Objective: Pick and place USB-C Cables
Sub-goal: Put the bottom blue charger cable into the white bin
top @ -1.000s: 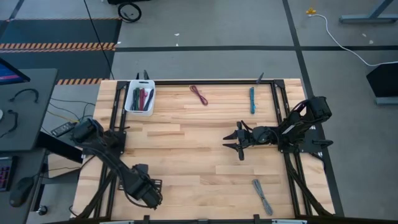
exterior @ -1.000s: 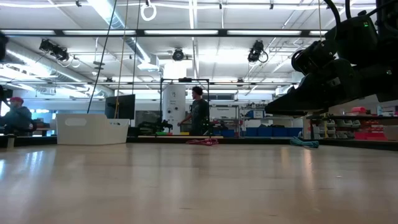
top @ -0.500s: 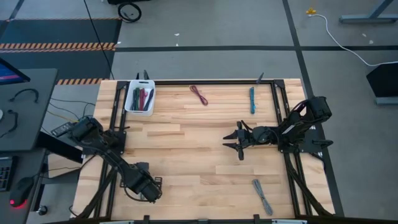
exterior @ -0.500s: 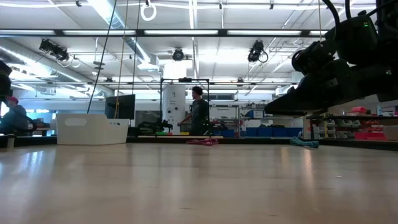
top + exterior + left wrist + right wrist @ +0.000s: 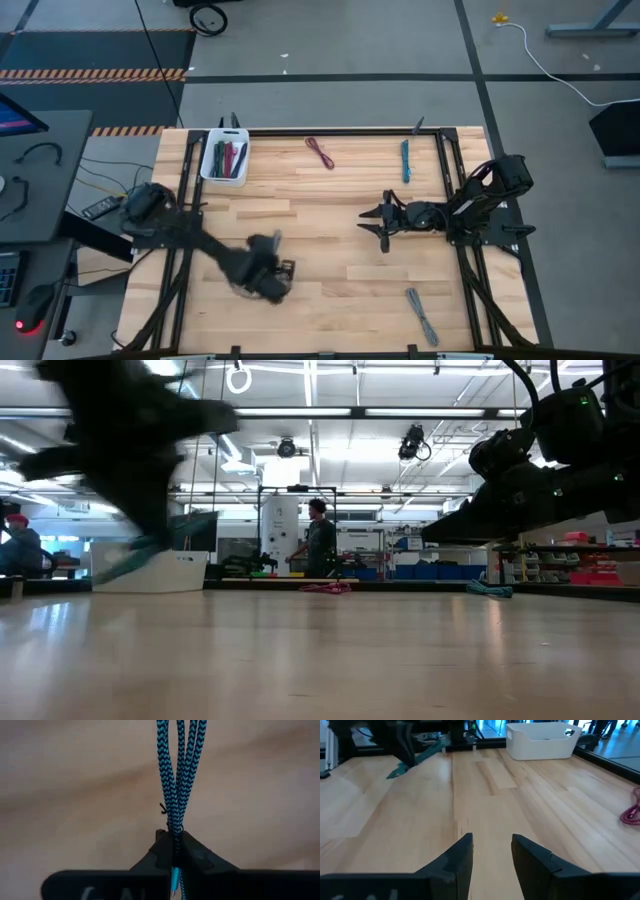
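Dangling lengthwise from left fingers [image 5: 172, 852]: blue cable [image 5: 178, 775]

The left arm [image 5: 130, 450] smears into a dark blur at upper left. The blue cable [image 5: 179, 775] runs off the frame's top edge. Cables in the white bin [image 5: 226, 156] are too small to count.

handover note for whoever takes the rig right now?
Left tool: shut on a blue-and-black braided cable, near the table's front left.
Right tool: open, empty, over right-centre.
White plastic bin at the back left: already holds several cable bundles.
Left on the wooden table: maroon cable back centre, teal cable back right, grey cable front right.
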You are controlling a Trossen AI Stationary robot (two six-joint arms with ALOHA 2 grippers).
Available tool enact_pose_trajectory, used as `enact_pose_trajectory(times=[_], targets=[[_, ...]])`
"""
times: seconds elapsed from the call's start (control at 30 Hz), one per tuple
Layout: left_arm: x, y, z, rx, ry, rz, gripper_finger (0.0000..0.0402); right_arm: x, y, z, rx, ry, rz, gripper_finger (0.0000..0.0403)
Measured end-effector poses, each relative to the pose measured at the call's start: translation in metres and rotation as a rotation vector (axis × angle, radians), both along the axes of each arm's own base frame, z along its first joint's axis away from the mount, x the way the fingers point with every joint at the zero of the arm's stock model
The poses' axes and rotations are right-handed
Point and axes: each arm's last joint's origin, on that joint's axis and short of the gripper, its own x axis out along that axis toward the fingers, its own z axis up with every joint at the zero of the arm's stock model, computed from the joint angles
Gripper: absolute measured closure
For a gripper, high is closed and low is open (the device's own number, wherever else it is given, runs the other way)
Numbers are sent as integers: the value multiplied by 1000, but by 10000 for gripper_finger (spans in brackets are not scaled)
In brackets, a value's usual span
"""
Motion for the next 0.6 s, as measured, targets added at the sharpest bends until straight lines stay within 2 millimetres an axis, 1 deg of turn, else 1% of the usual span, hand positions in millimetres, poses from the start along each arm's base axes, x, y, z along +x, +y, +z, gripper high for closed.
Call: enact_pose_trajectory(times=[0.1, 0.2, 0.33, 0.4, 0.47, 0.6], targets=[[25, 40, 13, 111, 38, -64, 385, 0, -1, 0, 0, 0, -5, 263], [44, 83, 26, 214, 104, -116, 385, 0, -1, 0, -2, 0, -4, 263], [59, 142, 44, 302, 215, -193, 385, 0, -1, 0, 1, 0, -4, 263], [58, 173, 54, 328, 260, -207, 385, 0, -1, 0, 10, -1, -6, 263], [51, 201, 69, 352, 281, -195, 385, 0, -1, 0, 11, 3, -5, 263], [21, 247, 94, 348, 330, -130, 385, 0, -1, -2, 11, 16, -6, 263]])
